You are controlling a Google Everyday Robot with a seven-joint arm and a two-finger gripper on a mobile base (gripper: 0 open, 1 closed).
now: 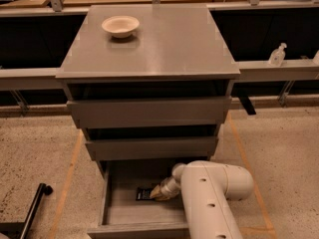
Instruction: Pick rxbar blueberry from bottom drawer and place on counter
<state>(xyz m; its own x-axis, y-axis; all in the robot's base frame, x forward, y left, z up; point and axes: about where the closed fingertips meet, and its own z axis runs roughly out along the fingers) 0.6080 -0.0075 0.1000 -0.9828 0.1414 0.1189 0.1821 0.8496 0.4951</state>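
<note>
1 rxbar blueberry (144, 193) in bottom drawer (124, 215), long axis left-right; pincer (158, 193) at right end, grip unclear.

Grey counter (164, 49) with a cream bowl (120, 26) near its far left corner, open bottom drawer (127, 212) below, black rxbar blueberry (144, 193) flat on its floor, gripper (158, 192) at the bar's right end

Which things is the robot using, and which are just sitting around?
For the job: snack bar, bottom drawer, counter, gripper down in the drawer by the bar.
Just sitting around: bowl on the counter, bottle off to the right.
</note>
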